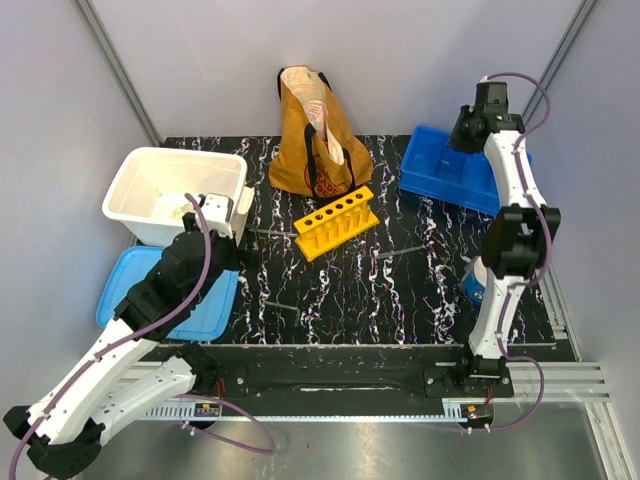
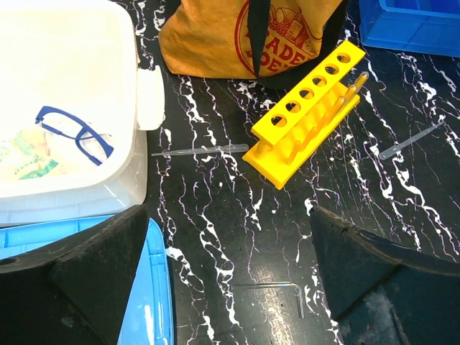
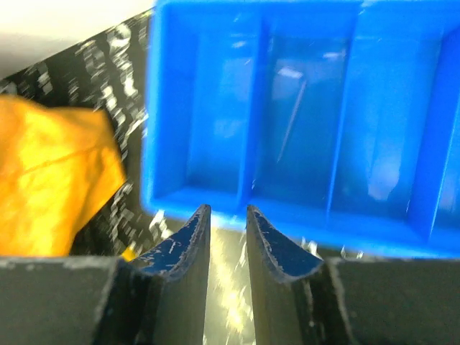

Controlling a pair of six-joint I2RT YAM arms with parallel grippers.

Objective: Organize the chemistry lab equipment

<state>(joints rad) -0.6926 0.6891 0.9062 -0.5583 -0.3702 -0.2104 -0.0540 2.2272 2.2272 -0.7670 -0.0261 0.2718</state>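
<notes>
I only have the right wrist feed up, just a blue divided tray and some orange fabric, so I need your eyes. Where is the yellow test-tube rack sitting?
Observer: The yellow rack stands near the middle of the table, set diagonally, just in front of the tote bag.
Operator: Any loose pieces near it?
Observer: A clear pipette lies flat between the rack and the white bin.
Operator: And the left arm?
Observer: The left gripper is wide open and empty, beside the white bin, with a blue lid partly under it.
</notes>
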